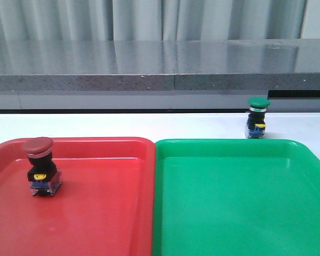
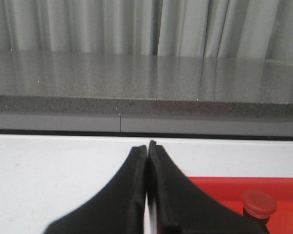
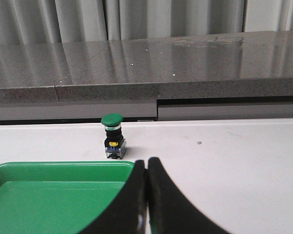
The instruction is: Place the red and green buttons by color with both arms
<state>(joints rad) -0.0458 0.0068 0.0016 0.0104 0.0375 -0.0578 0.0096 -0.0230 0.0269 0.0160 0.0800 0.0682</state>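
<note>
On red tray [image 1: 96, 229]: red button [image 1: 41, 166] upright (left part) | behind green tray [image 1: 240, 213] on white table [image 1: 122, 125]: green button [image 1: 256, 117] upright | left gripper [image 2: 147, 148] fingers pressed together, empty | right gripper [image 3: 146, 163] likewise, 2 fingers touching

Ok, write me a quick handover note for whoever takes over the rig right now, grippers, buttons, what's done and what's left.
Left gripper: shut, holding nothing, near the red tray.
Right gripper: shut, holding nothing, near the green tray's far edge.
Dark red mushroom-head button: upright inside the flat red plastic tray. Done.
Dark green mushroom-head button: upright on the white table, just beyond the far edge of the flat green plastic tray. Not yet placed.
Left: move the green button into the green tray, likely with the right arm.
</note>
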